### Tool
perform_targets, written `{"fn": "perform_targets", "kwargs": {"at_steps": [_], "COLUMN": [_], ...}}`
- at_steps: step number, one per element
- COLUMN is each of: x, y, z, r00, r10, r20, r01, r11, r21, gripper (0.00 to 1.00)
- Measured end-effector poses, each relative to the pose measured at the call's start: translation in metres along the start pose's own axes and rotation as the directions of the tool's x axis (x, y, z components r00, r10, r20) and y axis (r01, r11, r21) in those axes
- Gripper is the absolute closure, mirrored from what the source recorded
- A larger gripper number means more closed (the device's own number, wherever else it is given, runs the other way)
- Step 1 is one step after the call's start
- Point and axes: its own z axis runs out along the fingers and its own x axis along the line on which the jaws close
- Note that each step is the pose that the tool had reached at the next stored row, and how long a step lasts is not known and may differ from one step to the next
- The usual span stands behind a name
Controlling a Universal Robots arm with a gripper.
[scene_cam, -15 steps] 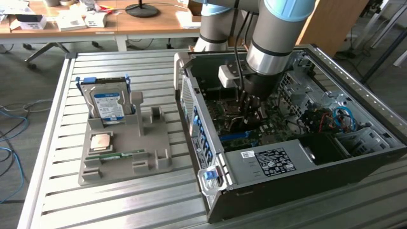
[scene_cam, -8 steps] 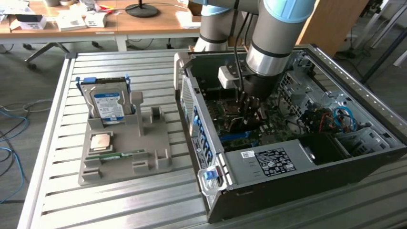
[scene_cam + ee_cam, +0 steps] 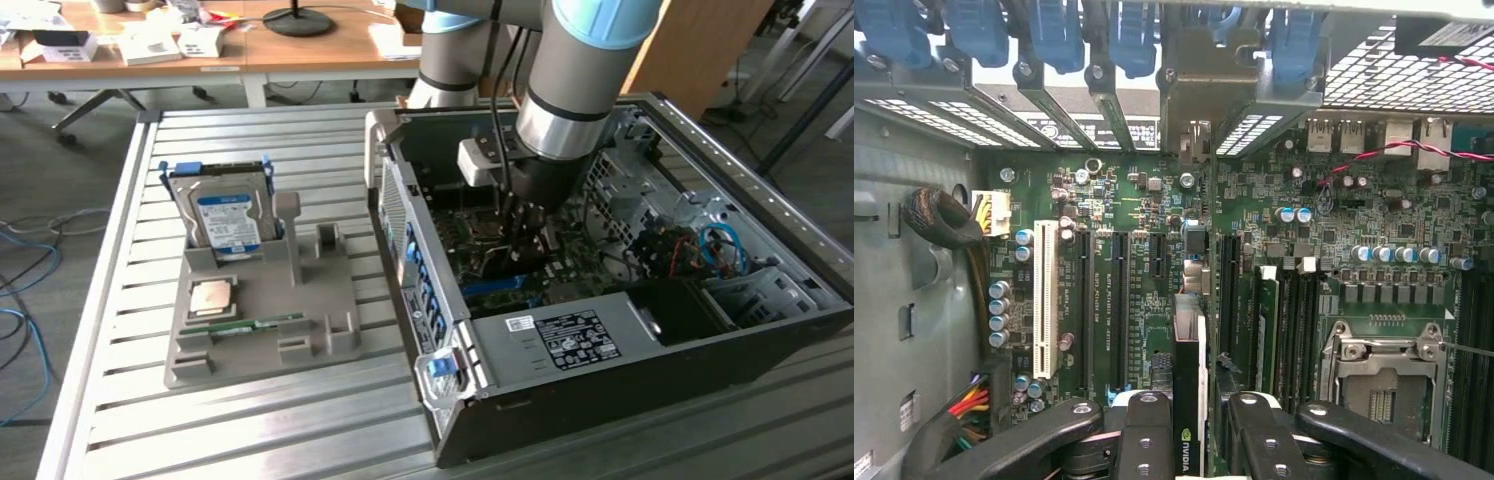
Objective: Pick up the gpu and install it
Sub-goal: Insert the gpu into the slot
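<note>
Exterior view: my hand reaches down inside the open computer case on the bench. A grey holder beside the case carries a hard drive. Wrist view: my hand pinches the gpu edge-on between its fingers. The card stands over the motherboard, among the long slots. I cannot tell whether it touches one.

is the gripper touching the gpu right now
Touching. The wrist view shows the gpu standing edge-on between the gripper's two black fingers, which are closed against its sides and hold it above the motherboard.
</note>
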Motion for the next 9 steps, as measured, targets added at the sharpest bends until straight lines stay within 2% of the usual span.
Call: {"fn": "perform_targets", "kwargs": {"at_steps": [9], "x": [0.0001], "y": [0.0], "z": [0.0016], "r00": [1.0], "r10": [0.0], "r20": [-0.0003], "r01": [0.0], "r11": [1.0], "r21": [-0.0002], "gripper": [0.74]}}
